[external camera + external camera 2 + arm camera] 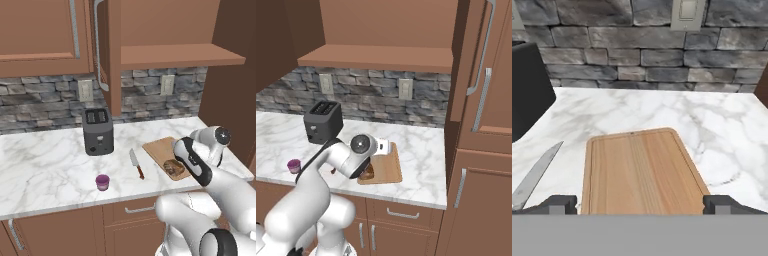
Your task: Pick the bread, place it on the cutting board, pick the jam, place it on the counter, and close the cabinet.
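The bread (pixel 173 167) lies on the cutting board (pixel 159 150), at the board's near end by the front edge of the counter (pixel 45 165), which reads as that step done. The jam (pixel 102 182) stands on the counter near its front edge, well apart from the board, with the toaster (pixel 97 131) behind it and a knife (pixel 136 164) between jar and board. The cabinet (pixel 102 45) door above stands wide open, so closing it is likely what remains. The gripper (pixel 640 204) hangs well above the board, jaws spread as wide as they go, holding nothing, both fingertips (pixel 562 203) clear of the wood.
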